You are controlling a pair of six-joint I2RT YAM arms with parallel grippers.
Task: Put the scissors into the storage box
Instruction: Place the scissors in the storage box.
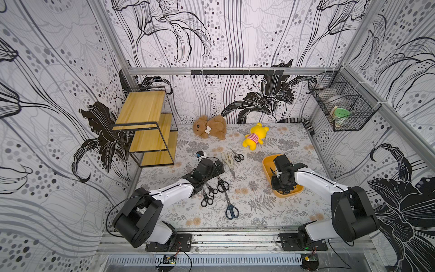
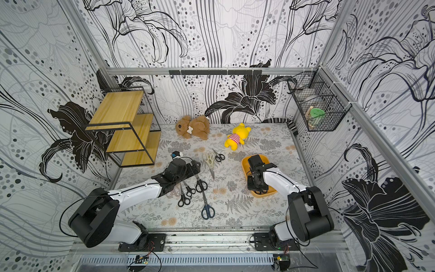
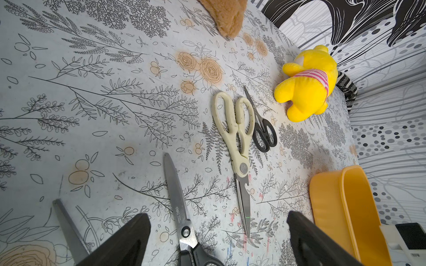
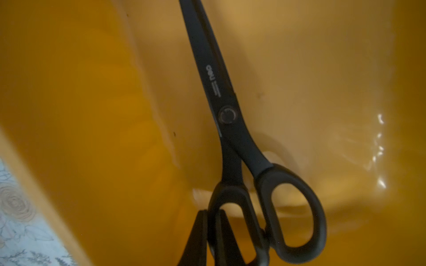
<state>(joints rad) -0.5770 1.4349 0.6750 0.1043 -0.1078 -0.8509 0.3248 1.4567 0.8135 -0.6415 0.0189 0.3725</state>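
The orange storage box [image 1: 267,164] lies at the right of the table. My right gripper [image 4: 212,214] reaches down into it, shut on one handle loop of an all-black pair of scissors [image 4: 221,96], whose blades point along the box floor [image 4: 322,92]. In a top view the right gripper [image 1: 279,179] hangs over the box. My left gripper [image 3: 216,214] is open just above the table. The blade of a black-handled pair [image 3: 182,221] lies between its fingers without touching them. Ahead lie cream shears [image 3: 237,138] and a small black pair [image 3: 264,133]. A dark blue pair [image 1: 231,210] lies nearer the front.
More black-handled pairs [image 1: 207,200] lie beside the left forearm. A brown teddy [image 1: 209,127] and a yellow plush [image 1: 255,136] sit at the back. A wooden shelf [image 1: 146,127] stands at the back left. A wire basket [image 1: 341,106] hangs on the right wall.
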